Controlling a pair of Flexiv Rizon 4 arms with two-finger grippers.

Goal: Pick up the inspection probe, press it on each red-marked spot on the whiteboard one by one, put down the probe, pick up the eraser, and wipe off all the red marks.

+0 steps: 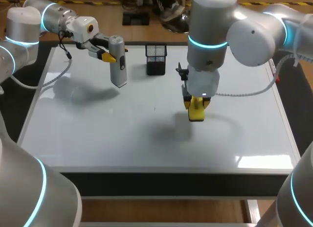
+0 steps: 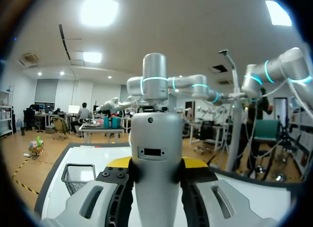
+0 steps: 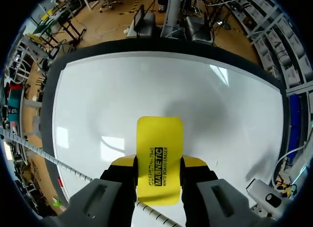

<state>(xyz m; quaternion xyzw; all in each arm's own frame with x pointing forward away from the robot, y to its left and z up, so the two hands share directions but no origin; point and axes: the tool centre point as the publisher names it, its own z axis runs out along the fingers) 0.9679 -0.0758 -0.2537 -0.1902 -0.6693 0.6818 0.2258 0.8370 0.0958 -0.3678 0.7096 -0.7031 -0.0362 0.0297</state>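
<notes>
The grey inspection probe [image 1: 118, 65] hangs upright over the whiteboard's [image 1: 98, 134] back left part, with my left gripper [image 1: 110, 56] shut on its upper half. In the left wrist view the probe [image 2: 151, 139] stands between the fingers of that gripper [image 2: 155, 172]. My right gripper [image 1: 196, 104] points straight down over the middle of the board, shut on the yellow eraser [image 1: 196, 114]. The eraser [image 3: 159, 153] sticks out past the fingers of the right gripper [image 3: 159, 174] toward the white surface [image 3: 122, 90]. I see no red marks on the board.
A black mesh basket [image 1: 156, 59] stands at the board's back edge between the two grippers, also seen beside the probe [image 2: 78, 177]. A small red object [image 1: 278, 79] lies at the board's right edge. The board's dark frame runs all around it.
</notes>
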